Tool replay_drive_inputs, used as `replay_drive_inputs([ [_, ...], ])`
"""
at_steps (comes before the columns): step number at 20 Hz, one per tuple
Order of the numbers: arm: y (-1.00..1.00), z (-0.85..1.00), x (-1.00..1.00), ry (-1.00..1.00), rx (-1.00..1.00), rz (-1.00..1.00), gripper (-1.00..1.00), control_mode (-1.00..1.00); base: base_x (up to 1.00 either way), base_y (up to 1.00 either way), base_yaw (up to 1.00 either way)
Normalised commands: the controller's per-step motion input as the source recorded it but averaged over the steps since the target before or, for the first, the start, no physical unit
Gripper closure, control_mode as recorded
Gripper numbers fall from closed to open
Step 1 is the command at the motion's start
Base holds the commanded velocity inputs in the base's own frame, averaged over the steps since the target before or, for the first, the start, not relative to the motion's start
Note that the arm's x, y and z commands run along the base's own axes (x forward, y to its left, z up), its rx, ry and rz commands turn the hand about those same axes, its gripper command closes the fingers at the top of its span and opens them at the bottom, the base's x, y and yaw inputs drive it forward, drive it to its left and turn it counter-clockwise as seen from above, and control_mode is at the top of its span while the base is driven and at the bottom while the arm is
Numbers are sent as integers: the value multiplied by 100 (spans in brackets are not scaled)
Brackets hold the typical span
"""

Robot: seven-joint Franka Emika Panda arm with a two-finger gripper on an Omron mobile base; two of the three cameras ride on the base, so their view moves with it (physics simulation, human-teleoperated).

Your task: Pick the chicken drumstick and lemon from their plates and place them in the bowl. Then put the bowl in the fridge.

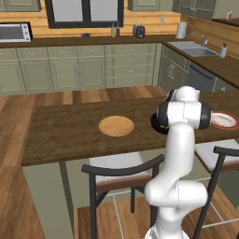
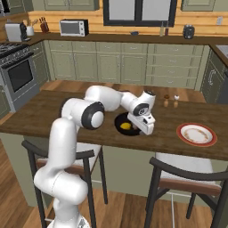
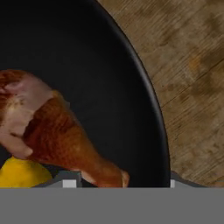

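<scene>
Green cabinets ring the kitchen, and from the left base view I see the dark wooden desk point(image 1: 65, 128) with the tan wooden plate point(image 1: 116, 126) bare at its middle and the red-rimmed plate point(image 1: 224, 120) bare towards its right end; my arm hides most of the bowl point(image 1: 154, 122). From the right base view the gripper point(image 2: 143, 129) sits low at the bowl's rim near the desk's front edge, the lemon point(image 2: 126, 126) inside. Through the hand view the chicken drumstick point(image 3: 61, 133) lies in the bowl beside the lemon. Both foods look loaded, so I judge the bowl grasp is in hand. I cannot tell how far the jaws have closed. Next calls for a firm rim pinch and a level lift towards the fridge.
</scene>
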Motion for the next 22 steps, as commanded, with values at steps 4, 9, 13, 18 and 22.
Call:
replay_drive_inputs([
  [4, 0, 0, -32, -9, 0, -15, 100, -100, 0, 0, 0],
  [9, 7, 20, -45, -24, -1, -23, 100, -100, 0, 0, 0],
  [13, 40, 39, -39, -27, -9, -19, 100, -100, 0, 0, 0],
  [18, 35, 84, -56, -11, -15, -17, 100, -100, 0, 0, 0],
  [22, 7, 100, -93, 7, -2, -11, 100, -100, 0, 0, 0],
])
